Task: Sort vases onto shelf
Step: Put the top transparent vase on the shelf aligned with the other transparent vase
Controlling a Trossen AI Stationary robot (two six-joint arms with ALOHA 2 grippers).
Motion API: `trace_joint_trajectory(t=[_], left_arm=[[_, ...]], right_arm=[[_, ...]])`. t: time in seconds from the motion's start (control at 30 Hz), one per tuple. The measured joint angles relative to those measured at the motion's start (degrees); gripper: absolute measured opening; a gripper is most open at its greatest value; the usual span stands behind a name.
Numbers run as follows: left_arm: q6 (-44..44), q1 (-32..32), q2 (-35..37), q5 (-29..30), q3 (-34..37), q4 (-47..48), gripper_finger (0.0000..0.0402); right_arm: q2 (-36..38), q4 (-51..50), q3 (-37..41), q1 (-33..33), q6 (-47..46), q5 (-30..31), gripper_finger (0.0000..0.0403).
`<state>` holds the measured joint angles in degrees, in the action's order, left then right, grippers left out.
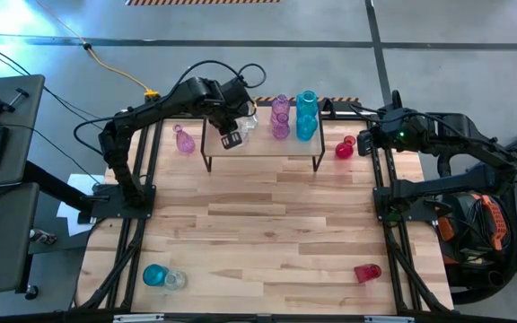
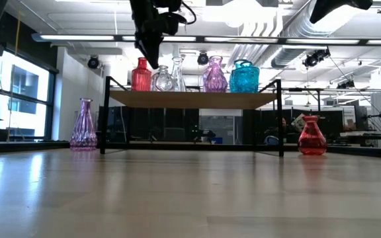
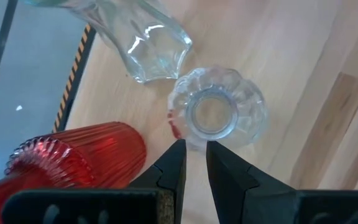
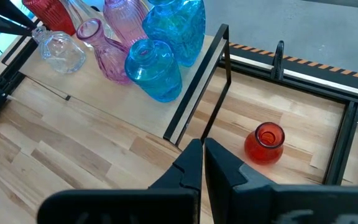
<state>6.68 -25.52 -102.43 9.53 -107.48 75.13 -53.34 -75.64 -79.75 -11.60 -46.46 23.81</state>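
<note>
The left gripper hangs over the left end of the shelf, its fingers drawn nearly together with only a thin gap and nothing between them. Their tips sit just beside the rim of a round clear vase standing on the shelf top. A taller clear vase and a ribbed red vase stand close around it. Farther along the shelf are 2 pink-purple vases and 2 teal vases.

Off the shelf, on the table, a pink vase stands to the shelf's left and a red bulbous vase to its right. At the near edge are a teal vase, a clear one beside it, and a red one lying on its side.

The right gripper waits beyond the shelf's right end, fingers closed and empty.

The risk, as I judge it, is crowding: the left fingertips are so near the round clear vase that a sideways drift could tip it into its 2 neighbours or off the shelf edge. A straight lift looks safest.
</note>
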Motion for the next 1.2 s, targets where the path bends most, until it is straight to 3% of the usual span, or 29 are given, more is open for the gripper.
trace_joint_trajectory(t=[1.2], left_arm=[[-0.02, 3.25, -3.66, 3.13, 0.07, -1.61, 0.0055]], right_arm=[[-0.01, 0.03, 0.00, 0.02, -0.20, 0.00, 0.0000]])
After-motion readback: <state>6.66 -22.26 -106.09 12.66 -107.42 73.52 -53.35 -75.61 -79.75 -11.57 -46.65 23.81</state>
